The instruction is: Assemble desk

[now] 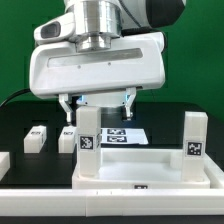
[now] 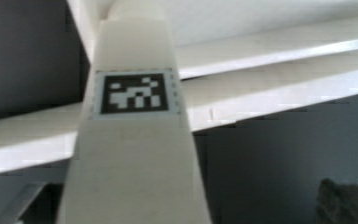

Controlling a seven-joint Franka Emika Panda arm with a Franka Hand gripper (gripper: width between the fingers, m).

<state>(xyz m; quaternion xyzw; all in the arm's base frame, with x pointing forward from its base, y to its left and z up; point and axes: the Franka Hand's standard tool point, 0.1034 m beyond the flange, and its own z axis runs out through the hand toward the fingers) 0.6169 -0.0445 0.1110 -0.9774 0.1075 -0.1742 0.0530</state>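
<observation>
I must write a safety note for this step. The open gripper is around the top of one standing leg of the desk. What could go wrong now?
1. The open gripper has its fingers on either side of the upright leg's top; a slightly off move could knock the leg and tilt it in the panel.
2. The second leg stands upright too; a jolt to the panel might disturb it.
3. Loose legs lie close behind; a wide sweep may knock them.

A plain green wall [image 1: 20, 45] stands behind the black worktop [image 1: 25, 115], meeting its far edge; even, soft light falls across both.

White rimmed panel [image 1: 150, 170] flat; 2 tagged legs [image 1: 88, 140] upright in it.
</observation>
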